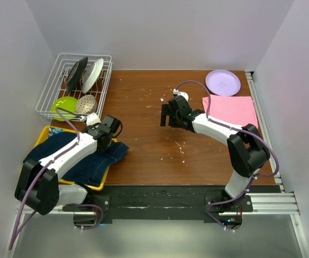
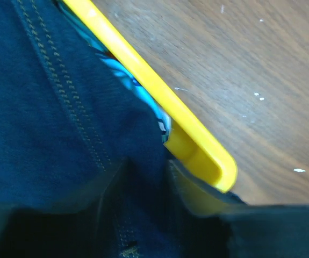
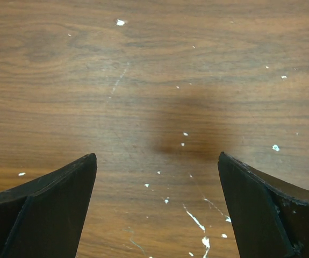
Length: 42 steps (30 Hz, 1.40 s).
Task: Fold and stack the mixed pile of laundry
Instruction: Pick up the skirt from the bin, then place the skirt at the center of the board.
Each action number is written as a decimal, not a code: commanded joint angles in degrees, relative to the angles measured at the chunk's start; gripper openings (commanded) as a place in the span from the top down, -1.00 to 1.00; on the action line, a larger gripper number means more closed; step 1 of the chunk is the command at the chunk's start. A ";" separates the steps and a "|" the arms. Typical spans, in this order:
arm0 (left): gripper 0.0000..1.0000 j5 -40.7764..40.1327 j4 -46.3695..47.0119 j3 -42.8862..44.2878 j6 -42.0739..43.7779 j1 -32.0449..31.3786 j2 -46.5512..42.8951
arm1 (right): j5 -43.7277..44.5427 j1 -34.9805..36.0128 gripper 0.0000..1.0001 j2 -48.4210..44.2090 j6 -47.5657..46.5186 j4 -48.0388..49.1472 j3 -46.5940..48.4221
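Denim jacket (image 1: 98,164) lies lengthwise left to right across the yellow tray (image 1: 47,130), its right end spilling onto the surface (image 1: 143,102). The left claw (image 2: 141,180) sits nearly closed around a denim fold, but I cannot tell if it grips. The right claw (image 3: 157,161) gapes wide, empty.

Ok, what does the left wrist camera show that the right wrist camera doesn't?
Only the left wrist view: the dark blue denim garment, a turquoise patterned cloth peeking out beside it, and the rim of the yellow tray. Only the right wrist view: the right gripper, jaws wide open and empty over bare wood. Both: the brown wooden table with white specks.
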 commanded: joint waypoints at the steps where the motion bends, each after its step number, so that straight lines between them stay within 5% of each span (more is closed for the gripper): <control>1: 0.79 -5.53 -2.55 2.18 -2.80 0.27 -2.45 | -1.85 -0.05 -0.97 -2.24 0.07 3.18 0.36; 2: 1.00 -6.33 -3.35 2.97 -2.79 0.27 -3.24 | -2.02 -0.13 -0.97 -2.51 -0.02 3.10 0.28; 14: 1.00 -8.97 0.86 16.76 14.15 0.18 -19.86 | -5.36 0.04 -0.97 -4.71 -0.46 4.59 -0.25; 26: 1.00 1.30 16.32 46.21 31.12 0.09 -9.68 | -3.09 -0.14 -0.98 -9.02 0.86 5.21 0.80; 31: 1.00 11.67 25.90 53.94 31.40 -1.13 -3.52 | 0.96 -1.88 -0.97 -12.09 1.74 4.41 1.60; 42: 1.00 16.25 32.23 69.60 29.47 -13.62 15.38 | 2.63 -10.51 -0.97 -21.85 5.08 6.87 -2.18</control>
